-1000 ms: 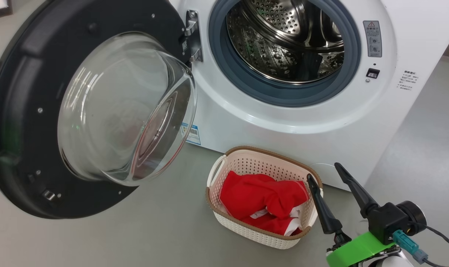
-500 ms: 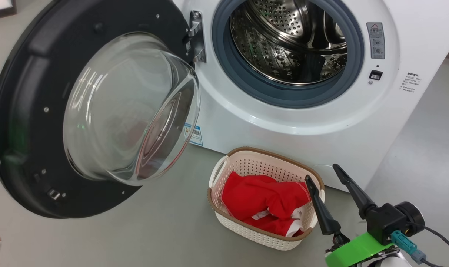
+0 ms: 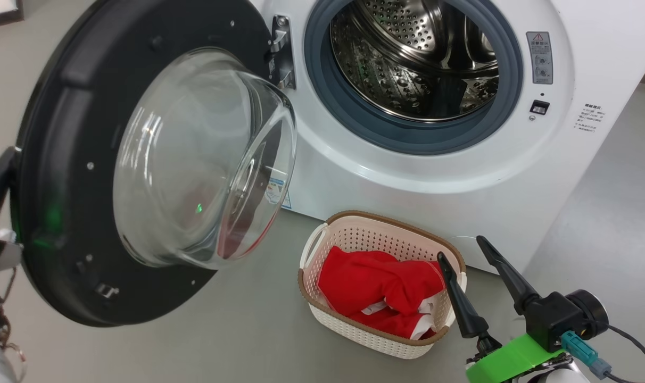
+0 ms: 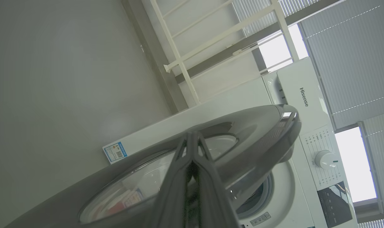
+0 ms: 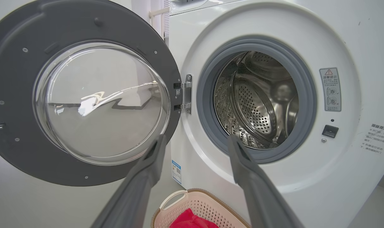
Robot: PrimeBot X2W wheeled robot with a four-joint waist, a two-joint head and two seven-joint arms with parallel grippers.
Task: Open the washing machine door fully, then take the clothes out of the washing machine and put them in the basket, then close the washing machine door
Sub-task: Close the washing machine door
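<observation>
- The washing machine: drum bare, unloading looks done.
- The washing machine door stands open at 9 o'clock; closing remains.
- The basket, at 6 o'clock, holds the clothes.
- Left gripper pressed together behind the door; right gripper spread, at the basket's 3 o'clock.

I seem to be in a plain laundry room: a white front-loading washing machine stands on a bare grey floor, a basket of red clothes sits before it, and blinds cover bright windows beyond.
</observation>
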